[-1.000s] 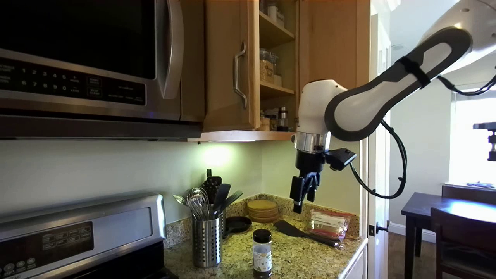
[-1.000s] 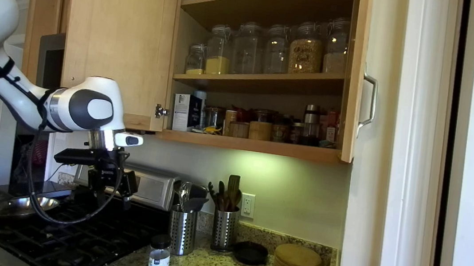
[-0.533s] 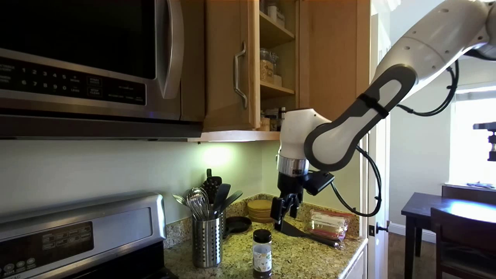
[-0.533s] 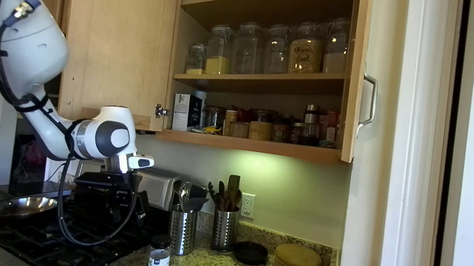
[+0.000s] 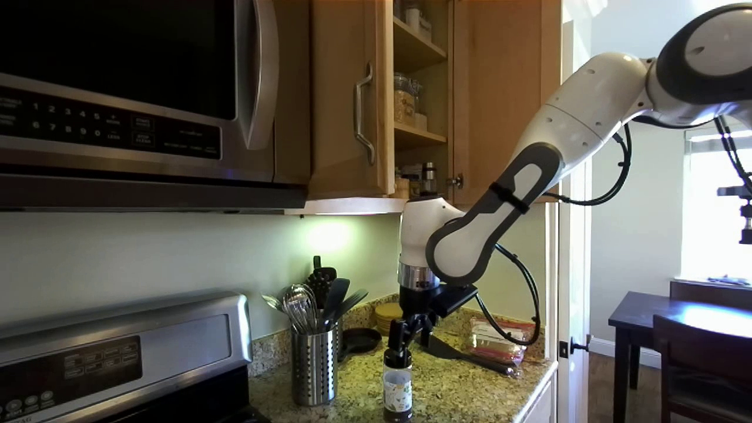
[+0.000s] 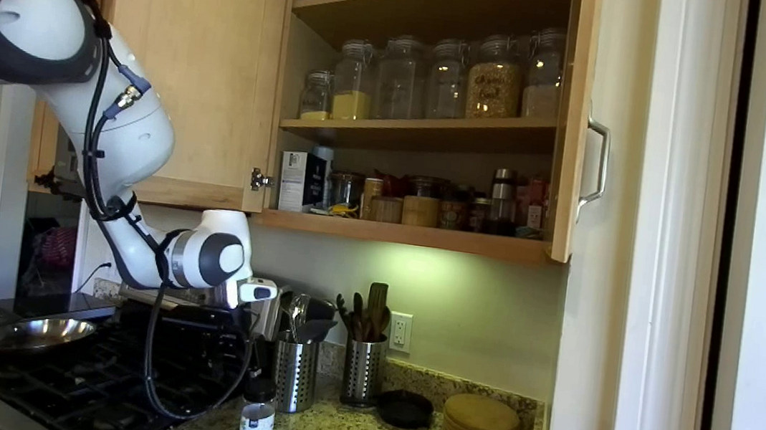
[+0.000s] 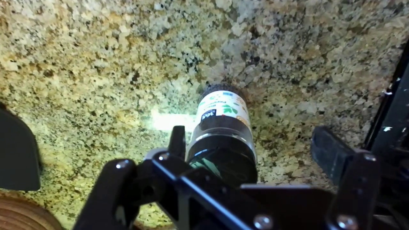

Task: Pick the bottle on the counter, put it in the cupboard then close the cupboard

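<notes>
Wrist view shows the bottle (image 7: 222, 127) standing upright on the counter (image 7: 111, 80), with its dark cap (image 7: 220, 153) up near the gripper (image 7: 250, 136). The two fingers (image 7: 178, 140) are wide apart and hold nothing. The bottle is between them, but not in the middle: one finger is just beside it, and the other is well apart. I can't tell if the near one touches.

My guess is that the step now is getting set to grab. To do it well, I would scoot sideways until both gaps match, go straight down past the cap, and then squeeze the sides gently. If the gripper squeezes right away, the near finger could push the bottle along or tip it.

In an exterior view, one finger of the gripper (image 5: 412, 352) hides part of the cap, so the gaps are hard to judge there. Only a thin strip of the inside of the cupboard (image 5: 437, 94) shows too. In an exterior view, you can see much more of the cupboard (image 6: 409, 235): its doors (image 6: 215, 44) are open, and its bottom looks packed with a box (image 6: 295, 180) and little tubs (image 6: 421, 212). But the gripper is hard to see, dark against the dark stove (image 6: 104, 385). Wrist view has no cupboard at all.
</notes>
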`<state>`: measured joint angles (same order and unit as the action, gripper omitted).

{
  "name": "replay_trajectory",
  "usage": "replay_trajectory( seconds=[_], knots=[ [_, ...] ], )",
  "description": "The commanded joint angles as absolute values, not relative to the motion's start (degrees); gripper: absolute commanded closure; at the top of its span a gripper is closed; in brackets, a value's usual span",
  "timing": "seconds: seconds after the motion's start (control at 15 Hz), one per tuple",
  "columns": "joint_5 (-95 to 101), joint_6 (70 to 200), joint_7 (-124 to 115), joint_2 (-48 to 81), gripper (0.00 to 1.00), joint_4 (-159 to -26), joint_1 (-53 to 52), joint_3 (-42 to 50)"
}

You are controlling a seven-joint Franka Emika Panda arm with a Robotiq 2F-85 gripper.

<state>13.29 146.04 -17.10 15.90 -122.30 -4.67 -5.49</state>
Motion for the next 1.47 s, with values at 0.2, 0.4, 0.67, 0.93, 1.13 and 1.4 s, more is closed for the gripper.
replay_trajectory(
  seconds=[0.2, 0.4, 0.67, 0.93, 1.13, 1.4],
  knots=[
    [13.4, 145.6, -20.4, 14.8, 0.0, -123.2, -7.8, -1.3],
    [12.4, 146.0, -18.1, 17.3, 0.0, -120.8, -7.4, -1.6],
    [12.9, 149.1, -19.1, 16.4, 0.0, -122.8, -7.7, -1.3],
    [17.9, 157.8, -24.4, 16.0, 0.0, -127.4, -9.7, 2.0],
    [20.2, 161.9, -27.4, 16.2, 0.0, -130.7, -11.4, 4.8],
    [17.2, 163.5, -25.7, 17.2, 0.0, -133.8, -11.8, 4.3]
  ],
)
